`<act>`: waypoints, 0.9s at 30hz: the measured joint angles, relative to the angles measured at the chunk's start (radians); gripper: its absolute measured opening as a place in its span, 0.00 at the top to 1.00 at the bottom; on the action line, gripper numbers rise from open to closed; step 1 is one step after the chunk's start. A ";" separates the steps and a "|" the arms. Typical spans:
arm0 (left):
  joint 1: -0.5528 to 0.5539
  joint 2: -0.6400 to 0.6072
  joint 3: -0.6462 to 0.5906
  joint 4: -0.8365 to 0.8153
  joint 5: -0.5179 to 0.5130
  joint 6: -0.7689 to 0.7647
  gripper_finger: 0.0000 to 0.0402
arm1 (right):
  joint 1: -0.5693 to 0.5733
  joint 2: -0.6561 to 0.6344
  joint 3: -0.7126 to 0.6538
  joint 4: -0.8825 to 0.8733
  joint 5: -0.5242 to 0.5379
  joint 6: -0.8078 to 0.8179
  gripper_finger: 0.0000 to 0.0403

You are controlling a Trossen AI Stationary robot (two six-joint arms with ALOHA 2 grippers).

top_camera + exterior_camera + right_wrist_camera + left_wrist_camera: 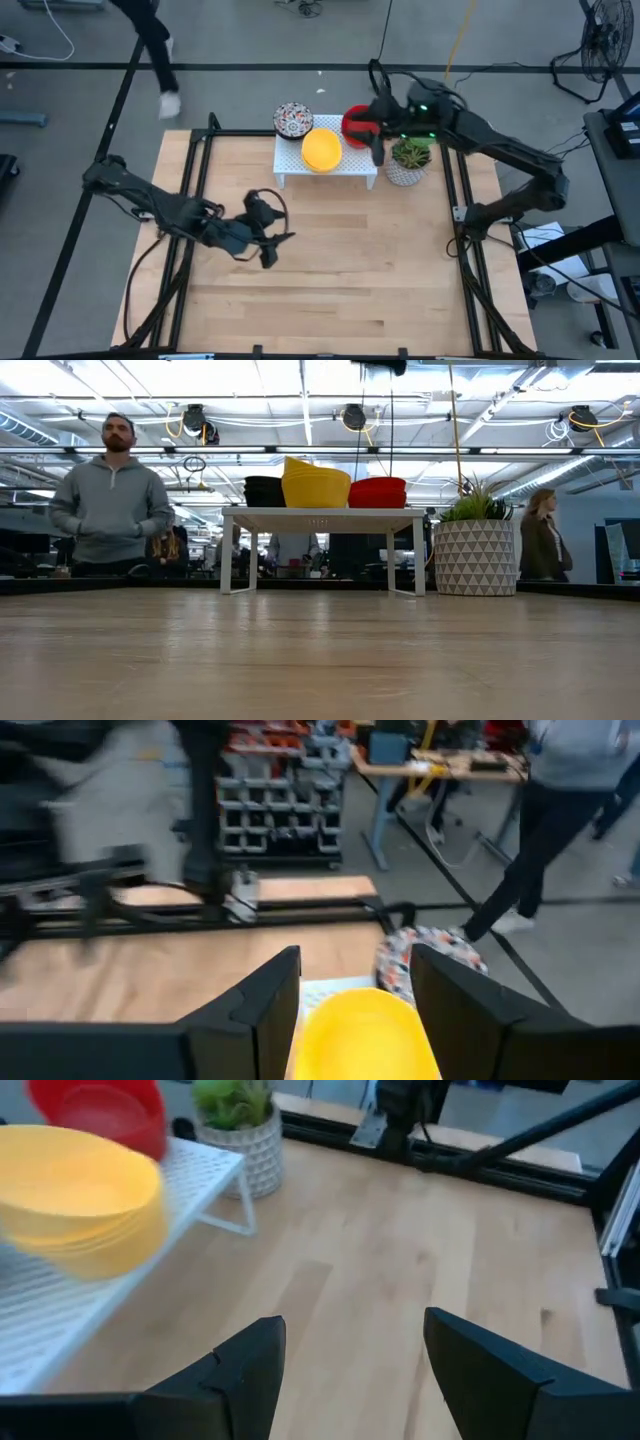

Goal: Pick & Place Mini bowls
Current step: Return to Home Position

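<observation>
Right tool (377, 150) gapes empty at three o'clock of the yellow bowls (322, 148). Left tool (268, 248) gapes empty at seven o'clock of the shelf (352, 172).

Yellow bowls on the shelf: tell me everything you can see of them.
The yellow bowls are a nested stack, glossy plain yellow, round and shallow, mouths up. Layered rims show, but the count is unclear. The top one looks slightly tilted. They stand midway on the white mesh shelf, between the patterned bowls and the red bowls. They are close to both, but contact cannot be told. The right pincer hangs open nearby, not gripping them.
</observation>
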 joint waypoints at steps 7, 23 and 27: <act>-0.022 -0.188 0.000 -0.132 -0.015 -0.007 0.40 | 0.090 -0.144 -0.001 -0.169 0.000 0.000 0.55; -0.058 -0.468 0.000 -0.274 -0.017 0.064 0.40 | 0.148 -0.572 -0.461 -0.121 0.007 0.136 0.55; -0.057 -0.481 0.000 -0.273 -0.019 0.064 0.40 | 0.148 -0.679 -0.630 -0.023 0.007 0.188 0.55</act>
